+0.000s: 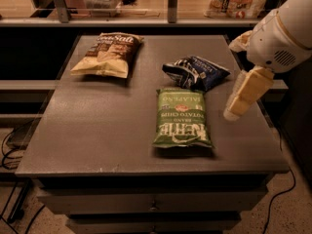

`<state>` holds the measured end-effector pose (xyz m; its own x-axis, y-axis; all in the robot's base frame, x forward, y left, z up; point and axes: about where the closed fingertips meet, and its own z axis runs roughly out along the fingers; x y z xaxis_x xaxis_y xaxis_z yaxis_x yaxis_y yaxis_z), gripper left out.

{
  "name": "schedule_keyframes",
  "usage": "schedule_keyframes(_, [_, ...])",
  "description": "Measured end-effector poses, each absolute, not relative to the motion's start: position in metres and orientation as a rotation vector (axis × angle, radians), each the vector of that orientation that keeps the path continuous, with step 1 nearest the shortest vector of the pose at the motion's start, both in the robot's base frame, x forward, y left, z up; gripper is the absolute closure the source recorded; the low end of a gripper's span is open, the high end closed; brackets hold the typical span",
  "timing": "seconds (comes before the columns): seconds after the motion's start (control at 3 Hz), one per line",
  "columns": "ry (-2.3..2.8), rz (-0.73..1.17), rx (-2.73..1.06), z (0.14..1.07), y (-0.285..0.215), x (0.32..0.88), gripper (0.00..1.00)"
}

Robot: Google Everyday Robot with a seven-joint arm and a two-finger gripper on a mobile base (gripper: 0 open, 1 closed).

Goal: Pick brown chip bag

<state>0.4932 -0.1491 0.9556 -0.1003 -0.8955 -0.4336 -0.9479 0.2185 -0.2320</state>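
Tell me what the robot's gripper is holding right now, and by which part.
Nothing. The gripper hangs over the right side of the table, apart from every bag; the brown chip bag lies untouched at the far left.
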Motion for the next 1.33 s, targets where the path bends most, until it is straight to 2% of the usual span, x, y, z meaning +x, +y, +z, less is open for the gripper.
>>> schedule_keyframes(0.67, [1.884,0.176,-1.648,0.972,-0.090,0.541,0.00])
schedule_keyframes(1.33, [1.757,0.290,-1.676,0.972,-0.019,0.589,0.00])
